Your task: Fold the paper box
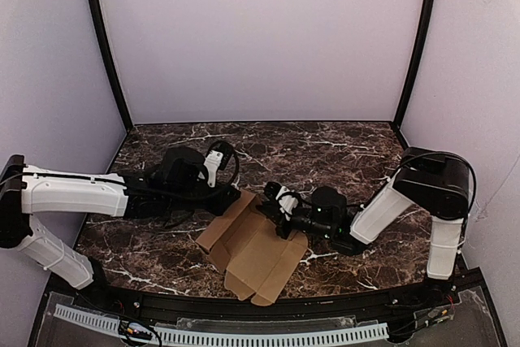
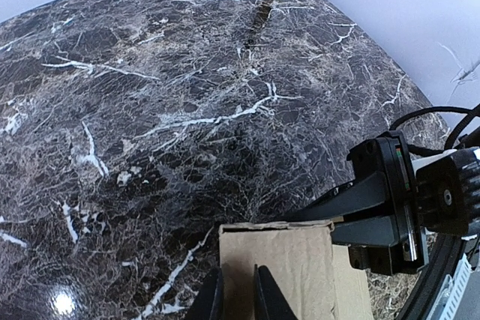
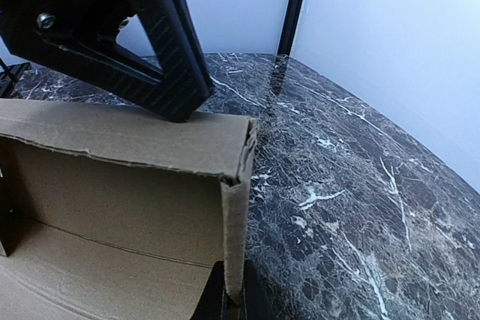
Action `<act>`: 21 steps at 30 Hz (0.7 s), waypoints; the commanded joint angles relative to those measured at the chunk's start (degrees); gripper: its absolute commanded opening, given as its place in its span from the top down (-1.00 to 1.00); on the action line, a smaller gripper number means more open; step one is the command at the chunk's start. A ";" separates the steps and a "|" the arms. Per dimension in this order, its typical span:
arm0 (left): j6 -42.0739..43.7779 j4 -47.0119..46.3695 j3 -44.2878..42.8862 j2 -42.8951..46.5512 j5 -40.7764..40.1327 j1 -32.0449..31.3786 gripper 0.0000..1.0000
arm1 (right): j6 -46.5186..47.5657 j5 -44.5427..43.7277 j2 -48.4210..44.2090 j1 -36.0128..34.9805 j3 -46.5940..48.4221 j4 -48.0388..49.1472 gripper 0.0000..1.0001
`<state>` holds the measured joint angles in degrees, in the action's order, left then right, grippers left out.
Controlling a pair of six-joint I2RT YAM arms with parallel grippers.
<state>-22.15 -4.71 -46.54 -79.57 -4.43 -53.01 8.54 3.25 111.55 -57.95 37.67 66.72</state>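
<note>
The paper box (image 1: 256,253) is a plain brown cardboard blank, partly raised, lying near the table's front middle. My left gripper (image 1: 234,197) is at its far-left corner. In the left wrist view its jaws (image 2: 238,269) are drawn close together over the left end of the box's (image 2: 300,267) folded top strip. My right gripper (image 1: 272,207) reaches in from the right. It is shut (image 3: 234,290) on the upright end wall of the box (image 3: 112,185), pinched edge-on between the fingers. The left gripper's black fingers (image 3: 161,73) rest on the far wall's top.
The dark marble table (image 1: 325,152) is closed in by pale walls with black corner posts (image 1: 414,46) at the back. A white slotted rail (image 1: 244,335) runs along the near edge. The right arm's white elbow (image 1: 435,193) stands high at the right.
</note>
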 commanded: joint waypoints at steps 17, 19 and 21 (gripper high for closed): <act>-1.43 -2.54 1.07 -9.12 2.13 0.46 0.99 | -3.13 2.87 7.87 1.19 2.40 6.75 1.00; -2.02 -3.19 1.87 -9.78 2.59 0.52 0.99 | -3.42 3.02 8.34 1.18 2.48 6.84 1.00; -2.58 -3.80 2.26 -10.48 3.39 0.46 0.99 | -3.52 3.17 8.61 1.18 2.65 6.82 0.97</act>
<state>-23.18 -11.03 -47.05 -87.26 -4.05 -52.23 6.22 4.93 118.37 -56.60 39.44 70.74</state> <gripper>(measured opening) 0.008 0.026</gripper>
